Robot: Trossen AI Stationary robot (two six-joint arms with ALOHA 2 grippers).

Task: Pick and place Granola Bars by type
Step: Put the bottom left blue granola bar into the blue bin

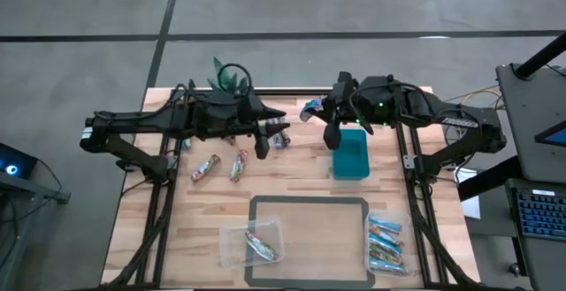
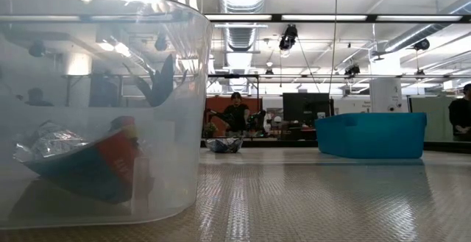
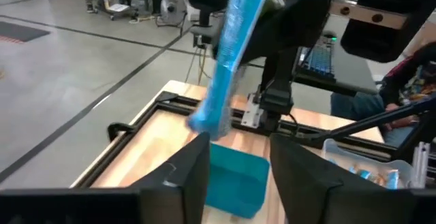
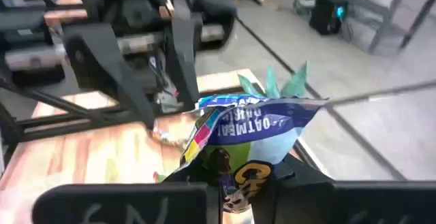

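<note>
A bright blue granola bar (image 4: 252, 125) hangs in the air over the table's far middle (image 1: 311, 109), with my right gripper (image 4: 238, 183) shut on it. My left gripper (image 3: 238, 173) stands open just past the bar's lower end (image 3: 204, 120); I cannot tell whether a fingertip touches that end. In the high view the two grippers (image 1: 285, 125) (image 1: 322, 114) face each other. Two multicoloured bars (image 1: 205, 167) (image 1: 239, 164) and a silvery one (image 1: 281, 139) lie flat on the table. My right gripper pinches one end of the blue bar's wrapper (image 4: 235, 173) between its two fingers. The fingers come nearly level from the table's right side. The bar is lifted clear and slants down from the hold toward my left gripper, its free end (image 3: 204, 120) lowest.
A teal bin (image 1: 351, 154) stands right of centre, below the grippers. Near the front edge are a clear tub (image 1: 232, 248) holding a multicoloured bar (image 2: 88, 161) and another tub (image 1: 398, 256) with blue bars (image 1: 386, 242). A taped rectangle (image 1: 309, 201) marks the front middle. People stand in the room behind.
</note>
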